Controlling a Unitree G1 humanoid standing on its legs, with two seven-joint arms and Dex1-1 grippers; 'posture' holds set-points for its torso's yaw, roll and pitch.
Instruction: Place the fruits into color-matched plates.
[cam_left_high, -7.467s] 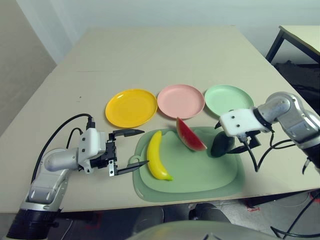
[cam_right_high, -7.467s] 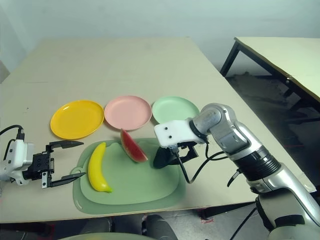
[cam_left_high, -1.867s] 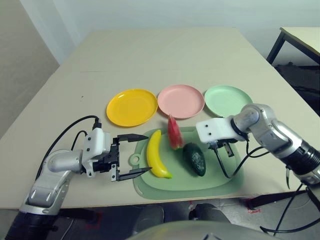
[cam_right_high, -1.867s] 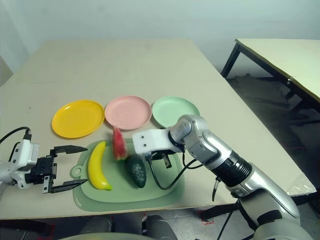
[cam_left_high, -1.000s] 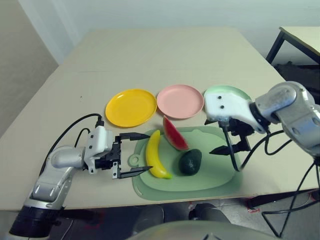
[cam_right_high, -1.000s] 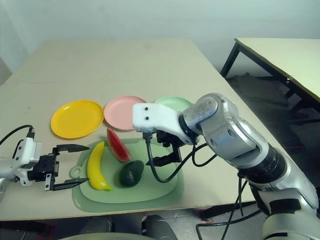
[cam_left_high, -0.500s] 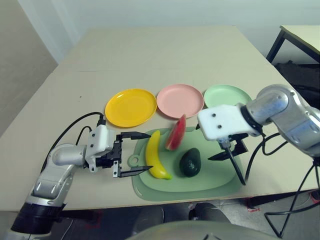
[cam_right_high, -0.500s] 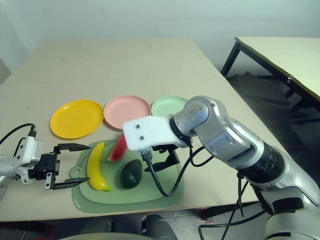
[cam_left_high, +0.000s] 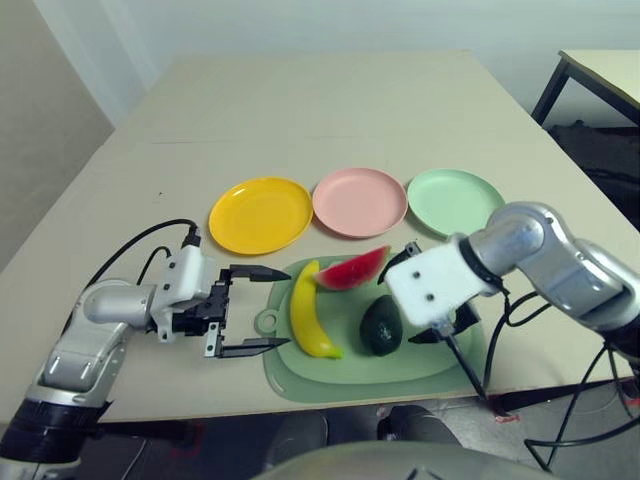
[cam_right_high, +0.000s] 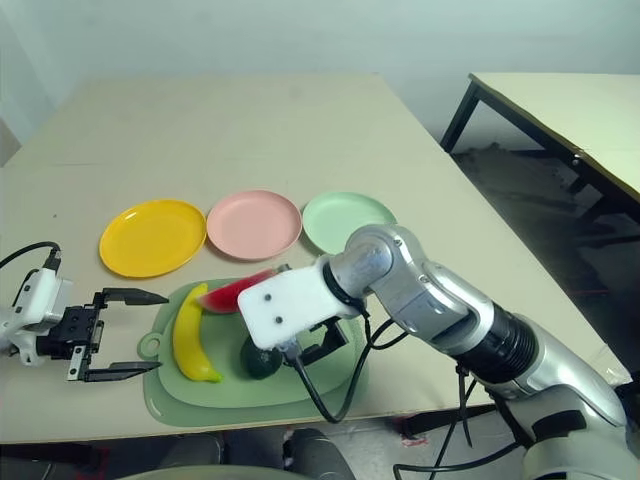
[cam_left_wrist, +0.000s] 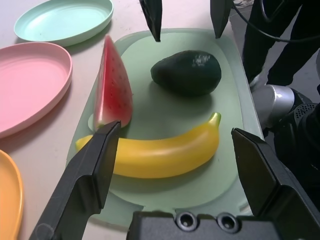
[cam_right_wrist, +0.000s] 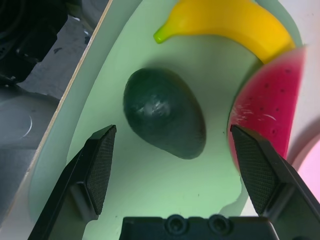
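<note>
A pale beige bench stands against a light wall, with a second table off to the robot's right. Along the bench sit the yellow plate, pink plate and mint green plate, all bare. Nearer the robot, a pale green cutting mat carries the banana, watermelon wedge and avocado. The left hand hovers wide open beside the mat's handle. The right hand hangs above the avocado, spread wide and holding nothing. From the head views the avocado is partly hidden; the right wrist view shows it whole, apparently untouched.
</note>
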